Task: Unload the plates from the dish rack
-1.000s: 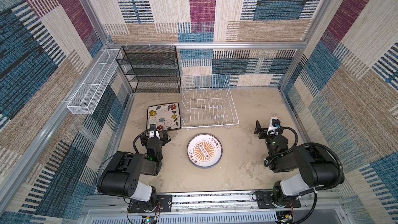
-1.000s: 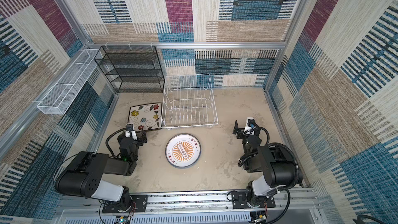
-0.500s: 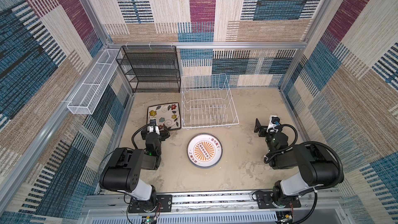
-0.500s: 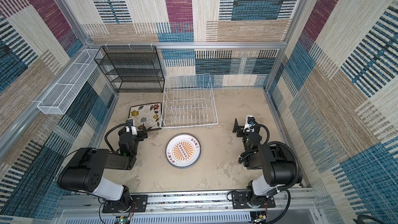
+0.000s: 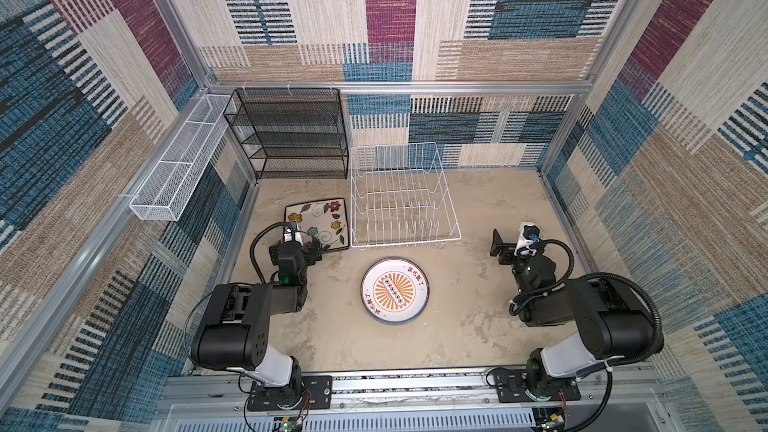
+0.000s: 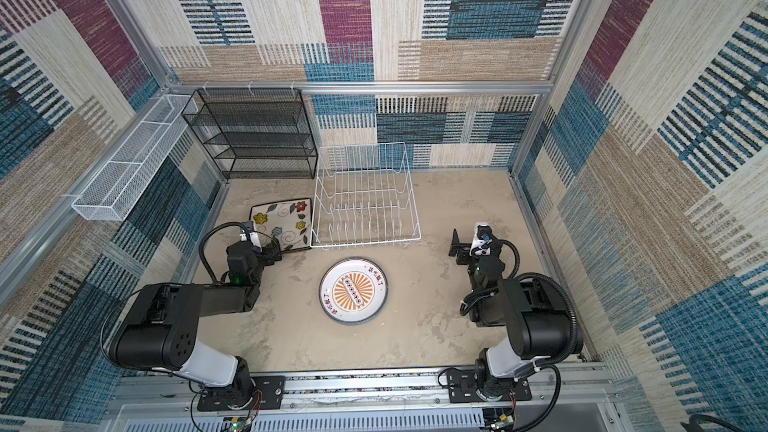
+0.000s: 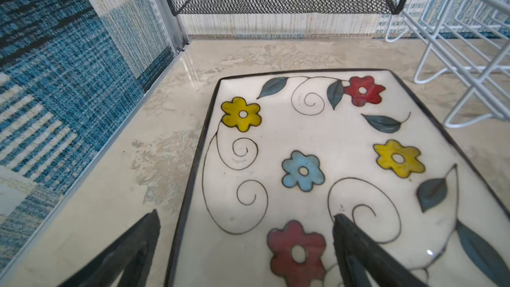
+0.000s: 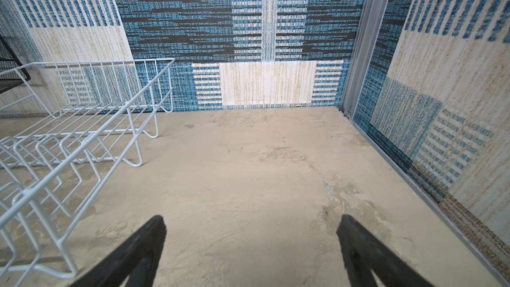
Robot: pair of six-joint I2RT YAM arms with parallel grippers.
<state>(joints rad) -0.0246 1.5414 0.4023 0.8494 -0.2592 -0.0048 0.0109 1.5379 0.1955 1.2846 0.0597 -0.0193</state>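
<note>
The white wire dish rack [image 5: 403, 201] [image 6: 363, 205] stands at the back middle of the table with no plates in its tines. To its left a square flowered plate [image 5: 320, 218] [image 7: 317, 147] lies face up. A round white plate [image 5: 394, 295] [image 6: 353, 296] with an orange centre lies flat in front of the rack. My left gripper [image 5: 309, 245] [image 7: 247, 219] hangs open over the square plate's near corner, one finger over the plate's face and the other over the table beside its rim. Right of the rack, my right gripper [image 5: 513, 245] [image 8: 249, 225] is open over bare table.
A black mesh shelf unit [image 5: 286, 135] stands at the back left, just behind the square plate. A long white mesh basket [image 5: 174, 168] hangs on the left wall. Patterned walls close in the table on three sides. The rack's flared side [image 8: 82, 133] is beside my right gripper.
My left gripper has moved away from the front edge and over the square plate's near corner. The right gripper has hardly moved. Both stay open.
</note>
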